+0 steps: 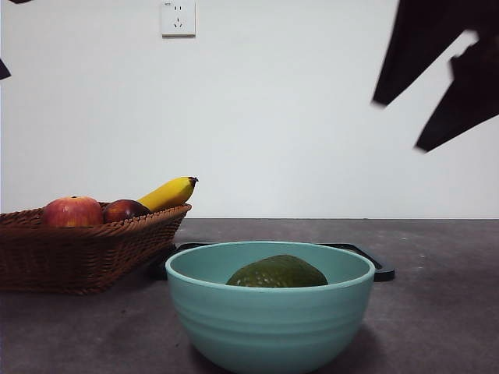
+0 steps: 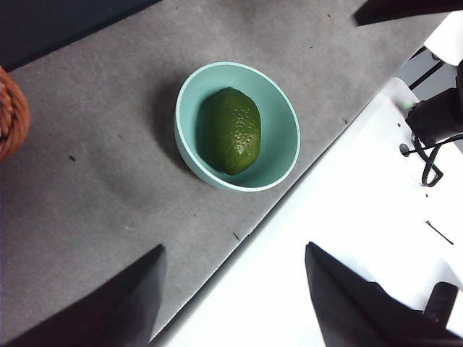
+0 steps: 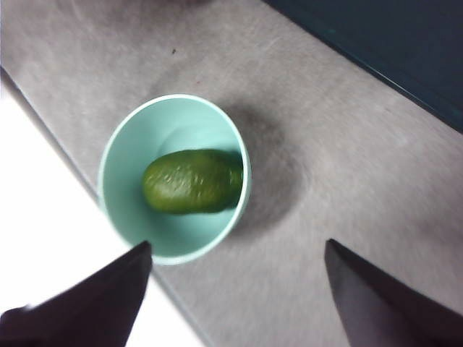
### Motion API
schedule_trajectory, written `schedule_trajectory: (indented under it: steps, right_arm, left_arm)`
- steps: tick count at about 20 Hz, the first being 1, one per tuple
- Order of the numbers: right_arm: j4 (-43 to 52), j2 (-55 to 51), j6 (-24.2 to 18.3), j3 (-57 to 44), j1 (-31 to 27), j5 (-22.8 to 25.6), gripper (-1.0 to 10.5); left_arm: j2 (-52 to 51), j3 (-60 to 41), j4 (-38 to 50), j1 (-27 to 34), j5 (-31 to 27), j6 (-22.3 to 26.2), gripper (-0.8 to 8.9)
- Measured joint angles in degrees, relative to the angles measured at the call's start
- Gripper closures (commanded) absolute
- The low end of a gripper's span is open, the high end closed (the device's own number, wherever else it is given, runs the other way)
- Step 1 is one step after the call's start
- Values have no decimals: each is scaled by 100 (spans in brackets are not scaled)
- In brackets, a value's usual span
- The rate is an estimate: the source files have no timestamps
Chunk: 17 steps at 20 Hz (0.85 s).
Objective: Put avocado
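- Wicker first, over toward the left edge of the bench: a woven basket (image 1: 78,249) holding a red apple (image 1: 72,211), a dark red-purple fruit (image 1: 125,209) and a banana (image 1: 168,192) poking over its rim.
- Moving to the middle, near the front edge: a pale teal bowl (image 1: 269,319), and the avocado (image 1: 277,272) lying on its side inside it. Placement looks done.
- That avocado: dark olive-green, elongated oval, dull pebbly skin, resting against the bowl's inner wall and apart from every jaw.
- Behind the bowl, a flat black tray (image 1: 378,269) shows at either side of it.
- Left gripper (image 2: 235,289) hovers high above the front edge, jaws spread wide, nothing between them.
- Right gripper (image 3: 239,289) hangs above the bowl's side, jaws also wide apart and empty; the right wrist view is a bit blurred. The dark shape at the upper right of the front view is probably this arm, though I can't confirm it.
- Risks, as I judge them: the bowl sits close to the front edge, so any low sweep by either arm could nudge it off or tip it, and the rounded avocado would roll out. A descent back toward the bowl could clip its rim.
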Motion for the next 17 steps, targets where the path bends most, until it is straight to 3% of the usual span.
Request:
schedule_trajectory:
  steps: [12,17]
  right_arm:
    - [1287,1740,105,0,922,1049,639]
    - [1572,2133,131,2,1014,1158,696]
  left_arm:
    - [0,0,-2,0,4,2,503]
    - [0,0,0,0,13,2,503]
